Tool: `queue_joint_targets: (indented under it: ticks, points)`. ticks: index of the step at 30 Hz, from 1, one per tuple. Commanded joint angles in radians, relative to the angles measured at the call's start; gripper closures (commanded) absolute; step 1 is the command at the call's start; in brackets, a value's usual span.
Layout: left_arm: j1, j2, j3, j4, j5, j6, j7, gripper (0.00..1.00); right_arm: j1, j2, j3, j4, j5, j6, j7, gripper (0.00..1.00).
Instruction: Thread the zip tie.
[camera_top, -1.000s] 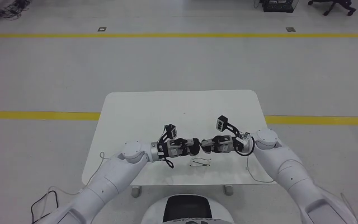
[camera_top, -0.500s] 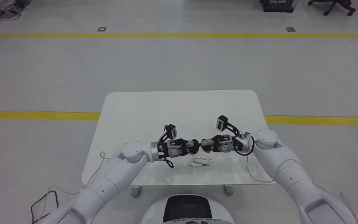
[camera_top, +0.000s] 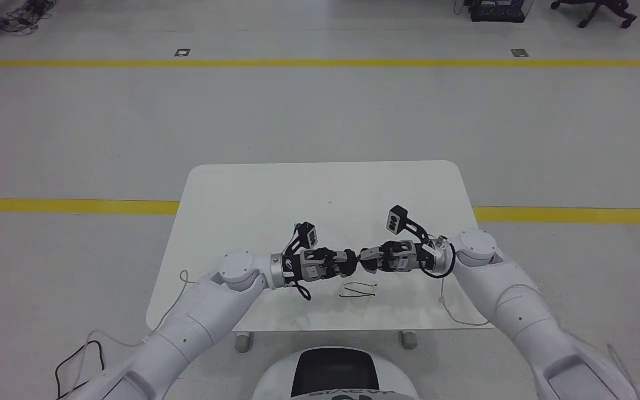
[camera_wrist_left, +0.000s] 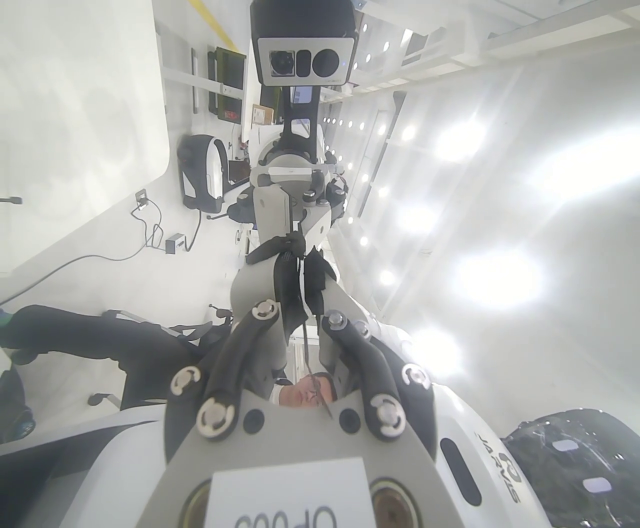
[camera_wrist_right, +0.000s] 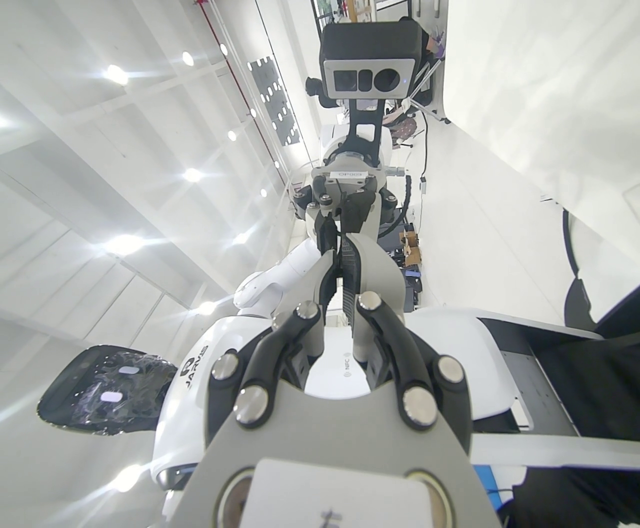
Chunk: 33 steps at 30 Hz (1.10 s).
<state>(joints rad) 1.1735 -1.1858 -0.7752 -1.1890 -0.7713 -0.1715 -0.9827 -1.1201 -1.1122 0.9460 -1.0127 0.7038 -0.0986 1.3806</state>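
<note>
Held over table (camera_top: 300, 200) between left gripper (camera_top: 350, 260) and right gripper (camera_top: 364, 258), tip to tip, both pinched on it: zip tie (camera_wrist_left: 303, 330), strung between left fingers (camera_wrist_left: 287, 295), palm to tips.

top cam sits above the arms looking down on the table (camera_top: 320, 190) from farther off, and each wrist cam rides right behind its own arm's end, the left gripper (camera_wrist_left: 299, 267) and right gripper (camera_wrist_right: 339, 245) pointed at each other, so all three share the spot where they meet
</note>
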Motion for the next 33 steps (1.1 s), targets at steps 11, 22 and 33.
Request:
queue_joint_targets:
  ticks: [11,22,33]
  points:
    - [-0.001,0.000,0.001,-0.002,0.004,0.002,-0.003,0.91,-0.002,-0.003,0.003,-0.005,-0.008,0.003,0.000,1.00]
    - [-0.003,-0.002,0.003,0.001,0.003,0.005,-0.005,1.00,-0.001,-0.006,0.002,-0.004,-0.015,0.009,-0.002,1.00]
    - [-0.005,-0.002,-0.001,0.018,0.004,-0.014,0.001,1.00,-0.007,-0.006,0.023,0.007,0.012,0.011,-0.008,0.00]
